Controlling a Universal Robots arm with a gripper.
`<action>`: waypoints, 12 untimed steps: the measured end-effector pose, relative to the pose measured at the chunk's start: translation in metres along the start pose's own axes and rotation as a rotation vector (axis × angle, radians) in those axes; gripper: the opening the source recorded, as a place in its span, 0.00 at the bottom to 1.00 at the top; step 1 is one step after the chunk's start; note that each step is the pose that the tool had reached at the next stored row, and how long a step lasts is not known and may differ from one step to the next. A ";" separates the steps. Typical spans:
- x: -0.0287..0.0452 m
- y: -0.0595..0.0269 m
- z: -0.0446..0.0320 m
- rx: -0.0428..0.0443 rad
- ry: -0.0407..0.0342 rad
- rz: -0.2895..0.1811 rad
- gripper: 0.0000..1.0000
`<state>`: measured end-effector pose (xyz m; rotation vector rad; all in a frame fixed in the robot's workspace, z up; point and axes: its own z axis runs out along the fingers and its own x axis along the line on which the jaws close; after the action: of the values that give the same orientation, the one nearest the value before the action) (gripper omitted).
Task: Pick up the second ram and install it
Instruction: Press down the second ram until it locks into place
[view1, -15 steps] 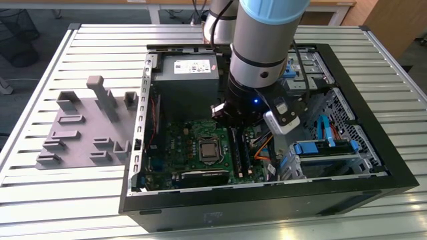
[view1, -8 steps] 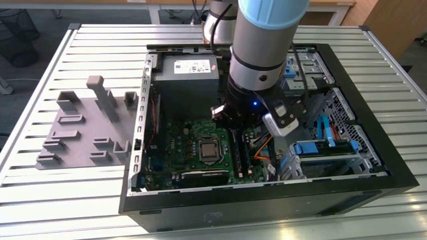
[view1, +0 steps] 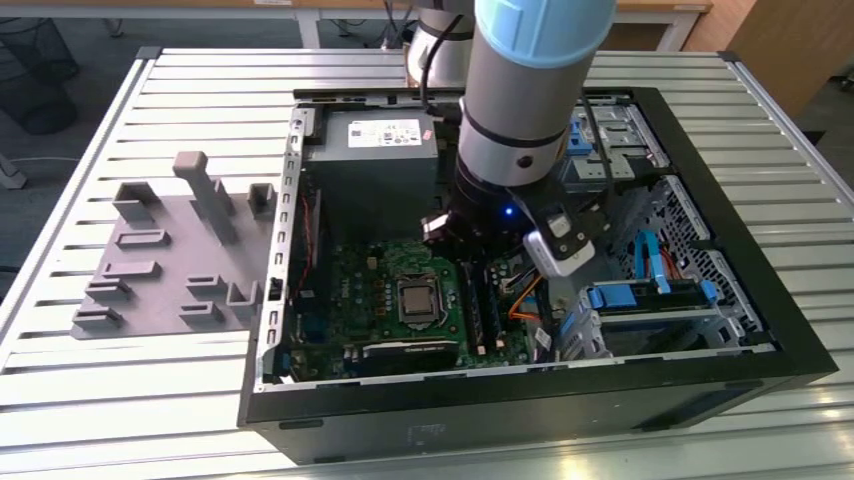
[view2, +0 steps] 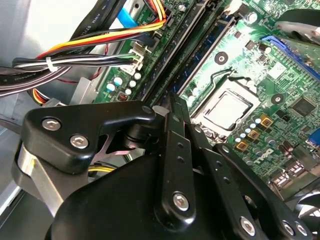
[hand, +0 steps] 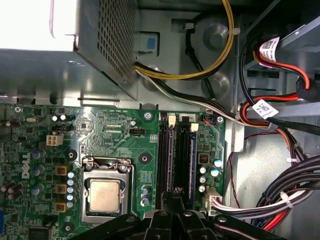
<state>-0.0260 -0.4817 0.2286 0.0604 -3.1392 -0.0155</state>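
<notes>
Second ram (hand: 183, 160), as far as can be judged, is sitting on edge as a thin dark strip among the long black memory slots (view1: 478, 305) of the motherboard (view1: 354, 290), directly under the fingertips of the hand (hand: 176, 192). It is hard to tell the strip from the slot rails beside it.

Reading from the exterior view's left:
- A grey multi-slot fixture (view1: 167, 260) is lying flat on the slatted metal tabletop (view1: 134, 420), just beside the open computer case (view1: 534, 425).
- Inside the case, a grey power supply (view1: 367, 150) is occupying the far corner, and the green motherboard is lying below it.
- A metal-framed processor socket (view1: 418, 300) is sitting near the board's middle, with the memory slots running alongside it on the exterior view's right.
- The arm (view1: 527, 90) is reaching straight down into the case over these slots.
- Blue drive brackets (view1: 641, 295) are standing further to the exterior view's right.

In both wrist views the hand's two black fingers (view2: 175, 150) are converging to a narrow tip, so the hand is appearing clenched, with its tip poised at the end of the slots. Whether it is pressing on the strip cannot be told. Bundled cables (hand: 280, 195) are trailing along the case floor beside the board.
</notes>
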 end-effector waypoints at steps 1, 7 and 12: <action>0.0000 0.0000 0.0005 0.0001 0.0000 0.000 0.11; 0.0000 0.0000 0.0015 0.0001 0.0000 0.000 0.11; 0.0000 0.0000 0.0021 -0.0001 0.0000 0.000 0.11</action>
<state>-0.0260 -0.4816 0.2265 0.0605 -3.1393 -0.0157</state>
